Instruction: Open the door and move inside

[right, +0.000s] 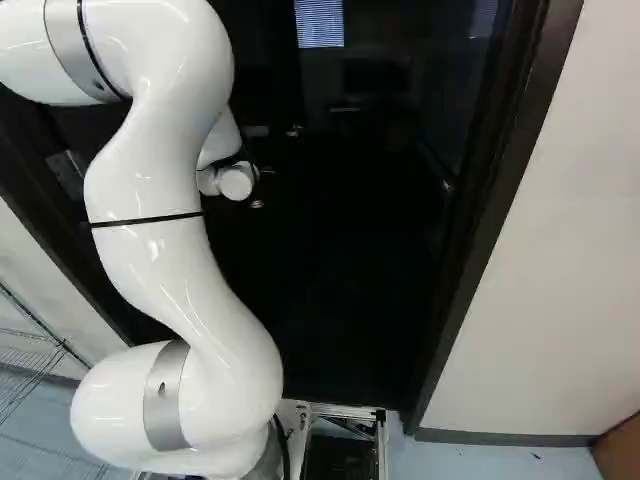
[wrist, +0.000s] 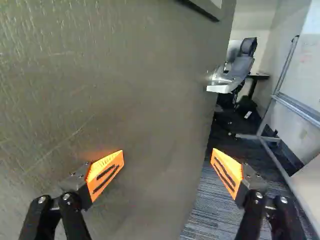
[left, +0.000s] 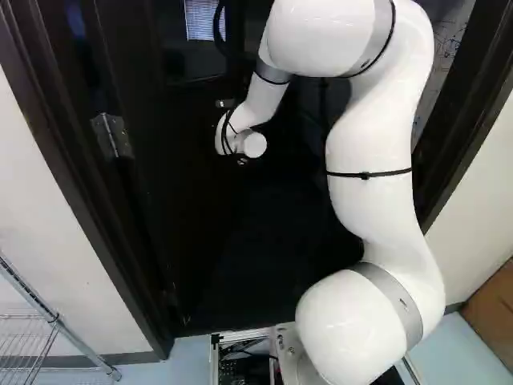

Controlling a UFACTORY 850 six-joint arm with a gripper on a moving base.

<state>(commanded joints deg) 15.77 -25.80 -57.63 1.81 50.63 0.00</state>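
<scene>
1. We judge ourselves partway: the door (wrist: 115,90) stands ajar ahead, its hinge (left: 112,135) near eleven o'clock. Our base (right: 345,411) sits outside, so widening the gap and driving in are left.
2. Our gripper (wrist: 168,155) is spread wide and holds nothing; the door face lies before it, with what looks like the handle (wrist: 219,86) beyond, near one o'clock.
3. Past the free edge (wrist: 205,125), carpet (wrist: 215,195) shows at one o'clock; a metal stand (wrist: 280,95) near two narrows the room.
4. The right jamb (right: 500,200), near one o'clock, could catch our arm (left: 369,208).
</scene>
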